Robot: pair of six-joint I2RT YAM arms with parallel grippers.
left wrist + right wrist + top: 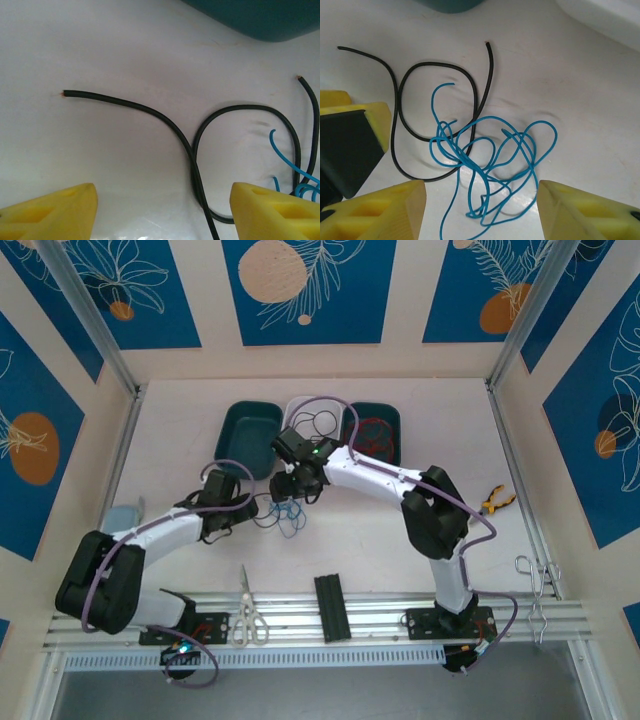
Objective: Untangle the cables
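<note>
Left gripper [164,195]: jaws spread, nothing pinched. Black cable [190,145] lies beneath it, on the table in front of the white tray [292,405]. Blue cable [485,160] is bunched there too, overlapping the black. Right gripper [481,192]: jaws spread, empty. Red cable [377,430] is already binned right of the white tray. Judged: black and blue remain to be separated.

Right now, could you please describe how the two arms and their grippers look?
The left arm and right arm have white shells, black joints and a lilac cable looping alongside. Their fingers are yellow wedges with hollow cut-outs. A green light glows at the right wrist.
</note>
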